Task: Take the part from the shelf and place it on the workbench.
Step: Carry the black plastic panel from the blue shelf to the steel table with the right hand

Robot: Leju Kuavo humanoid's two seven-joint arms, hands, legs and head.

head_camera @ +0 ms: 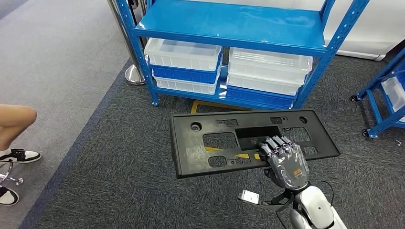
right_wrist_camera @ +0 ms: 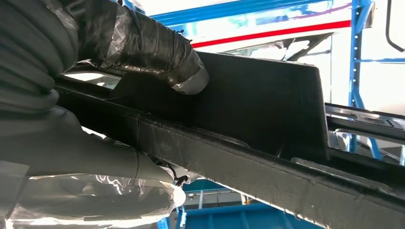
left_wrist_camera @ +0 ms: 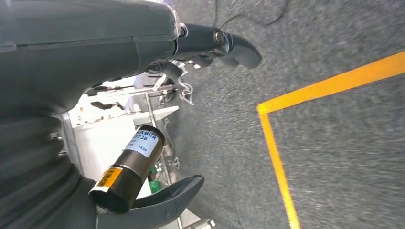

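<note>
- black plastic part [head_camera: 248, 138], one, flat and rectangular with several cut-outs, centre of the head view, held level above the dark carpet [head_camera: 119, 181].
- right hand [head_camera: 285, 162], lower right of centre, grasping the part's near long edge: fingers [head_camera: 274, 145] laid over the top face beside the central recess; taped thumb above the edge in the right wrist view, fingers below it.
- left hand [left_wrist_camera: 143, 119] released, grasping nothing, fingers apart over grey carpet with a yellow floor line [left_wrist_camera: 329, 86] at right of the left wrist view.
- blue shelf rack [head_camera: 229, 28], upper centre, just beyond the part; six stacked bins [head_camera: 184, 57] beneath, two stacks of three.
- second blue rack [head_camera: 382, 95], right edge.
- person's leg and shoes [head_camera: 14, 138], left edge.
</note>
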